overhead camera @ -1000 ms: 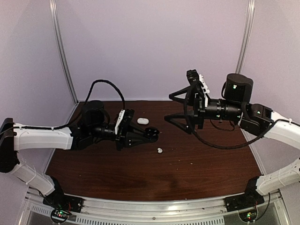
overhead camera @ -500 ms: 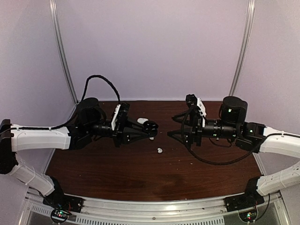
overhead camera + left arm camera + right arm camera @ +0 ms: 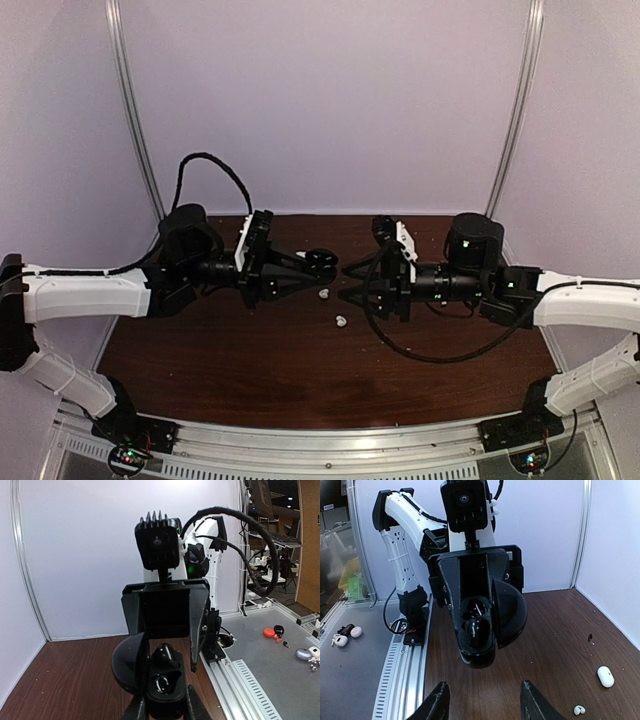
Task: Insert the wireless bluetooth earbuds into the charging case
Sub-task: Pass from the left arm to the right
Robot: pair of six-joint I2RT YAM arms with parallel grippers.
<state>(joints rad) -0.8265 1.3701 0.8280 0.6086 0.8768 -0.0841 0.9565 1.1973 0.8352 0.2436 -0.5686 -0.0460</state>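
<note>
Empty, half-open right claw (image 3: pixel 349 270) is narrowing, nearing the open charging case (image 3: pixel 163 681) the left claw (image 3: pixel 316 264) is gripping aloft. Probably bracing it; earbud (image 3: pixel 341 321) is lying unpicked on surface (image 3: pixel 250 352).

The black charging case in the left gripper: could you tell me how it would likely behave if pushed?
The black charging case looks like hard, glossy plastic, so it is probably rigid but slippery. Its lid stands open and would likely swing if nudged. The left gripper pinches only one end, so a push might pivot it.
</note>
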